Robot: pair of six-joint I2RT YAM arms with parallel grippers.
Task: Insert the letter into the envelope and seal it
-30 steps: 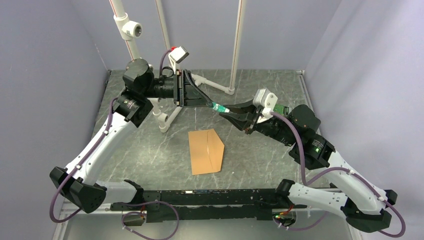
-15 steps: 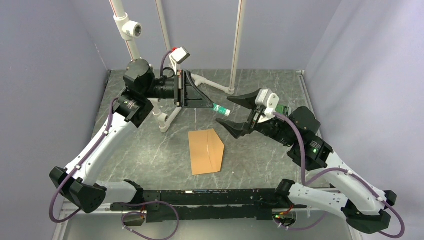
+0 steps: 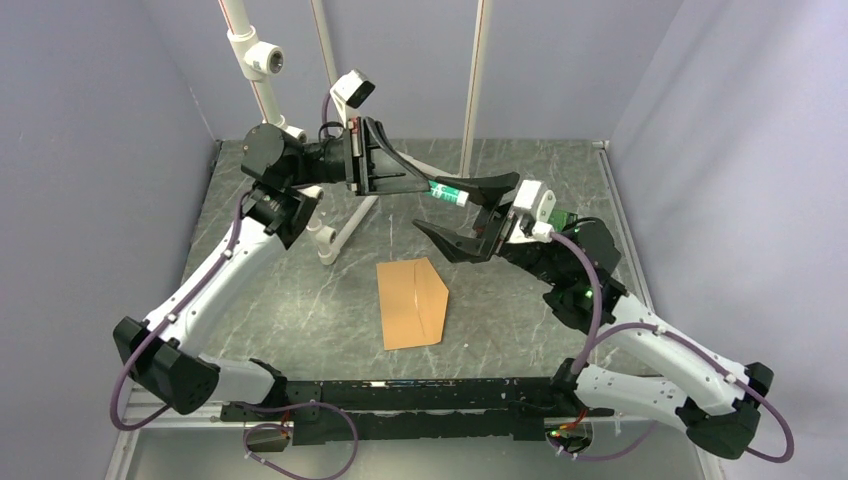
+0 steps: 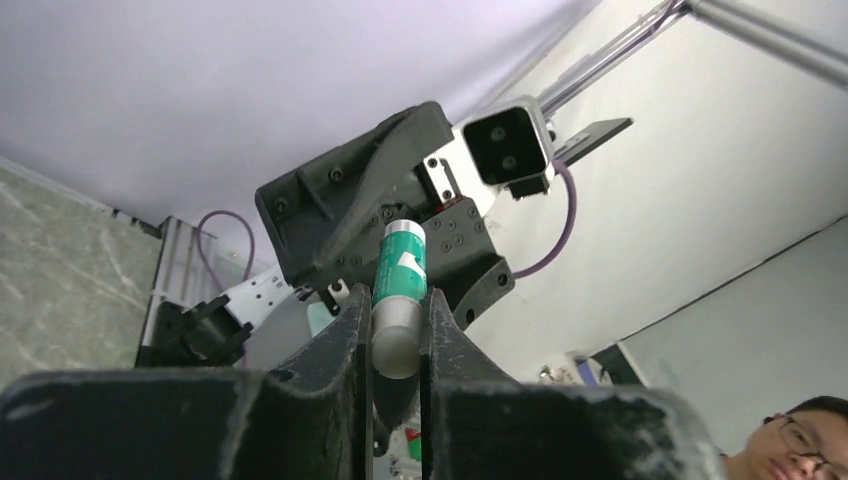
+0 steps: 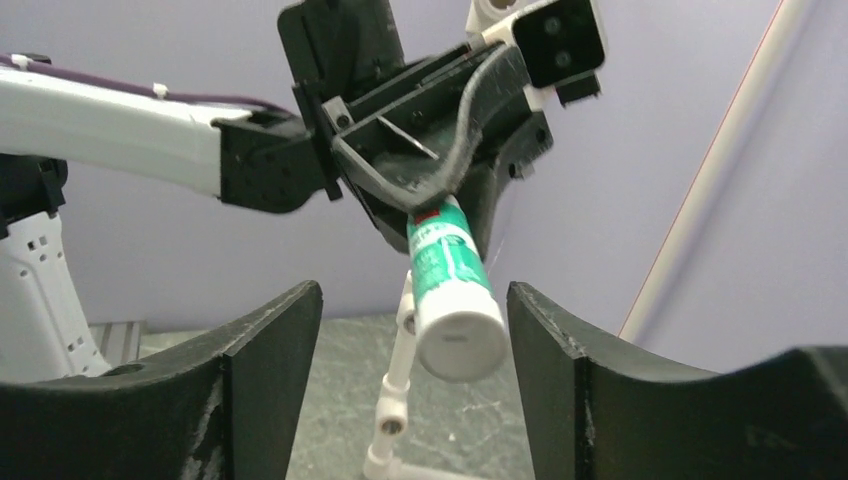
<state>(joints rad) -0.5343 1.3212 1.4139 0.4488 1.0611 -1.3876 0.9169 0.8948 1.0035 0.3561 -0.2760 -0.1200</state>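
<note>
Lavender walls close in a grey marbled tabletop (image 3: 300,290), with a white pipe frame (image 3: 345,225) standing toward its far left corner. A green-and-white tube (image 3: 447,192) is the only printed object. Its green label carries white marks and a small red patch, but none of the writing can be read (the print is too small and blurred in both wrist views). The left arm climbs from the near left corner, bends at the elbow and reaches over the far half of the tabletop. Its wrist is turned so that the left gripper (image 3: 425,186) points level toward the right edge, closed on the tube, whose white-capped end sticks out past the fingertips. The right arm rises from the near right corner and bends back toward the left, facing the other arm. The right gripper (image 3: 440,204) is spread wide, its jaws on either side of the tube's free end without touching it. The envelope (image 3: 412,303) lies flat near the middle of the tabletop, below both grippers, with its pointed flap toward the right edge.
</note>
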